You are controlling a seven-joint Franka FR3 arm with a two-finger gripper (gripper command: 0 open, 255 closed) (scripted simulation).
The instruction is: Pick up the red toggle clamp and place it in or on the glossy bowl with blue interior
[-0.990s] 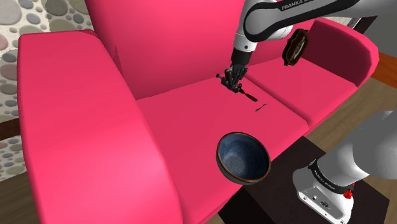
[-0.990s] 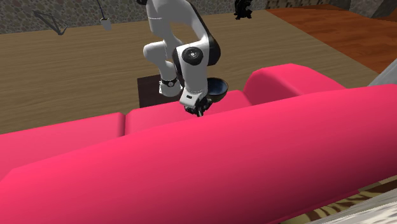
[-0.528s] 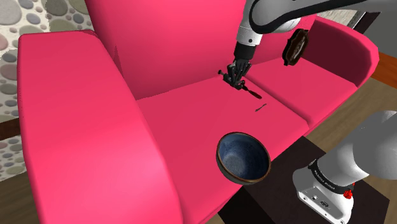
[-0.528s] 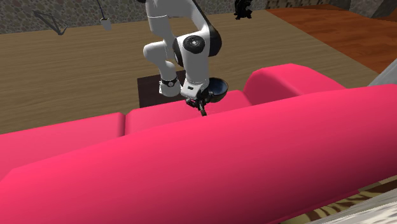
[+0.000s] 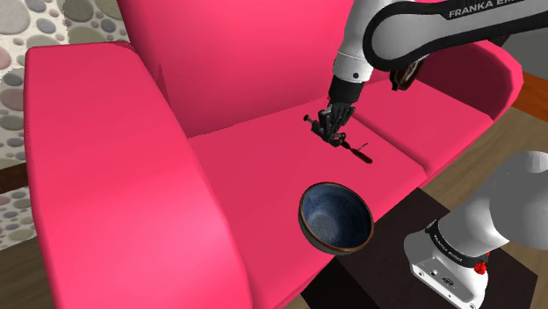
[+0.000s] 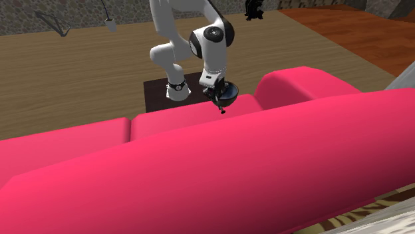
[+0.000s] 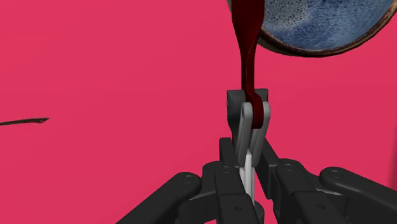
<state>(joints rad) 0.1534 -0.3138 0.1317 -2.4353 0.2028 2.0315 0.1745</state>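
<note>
One long pink sofa (image 5: 114, 176) took up most of the scene, its seat split into cushions and its back rising high in the shoulder view. A wooden floor (image 6: 80, 73) lay beyond it in the second exterior view, and there the dark box of the stand (image 6: 158, 93) stood just past the front of the seat.

One white arm with dark joints (image 5: 413, 26) reached over the seat from the shoulder view's upper right and bent down toward the left seat cushion.

One glossy round bowl (image 5: 335, 217) – dark brown outside, speckled blue inside – sat upright at the front edge of the seat, near the stand. Nothing lay in it.

One black claw (image 5: 332, 125) pointed down over the seat, near the seam between two cushions and a little way behind the bowl. In the wrist view its two fingers (image 7: 227, 156) stood narrow, closed from both sides on the pale grey metal base of the clamp, with no gap on either side.

One toggle clamp (image 5: 356, 151) was there, held in the claw – its dark red handle ran out beyond the fingertips, slanting down toward the shoulder view's right. In the wrist view the handle's far end overlapped the rim of the bowl. Whether the handle tip touched the cushion could not be told.
</note>
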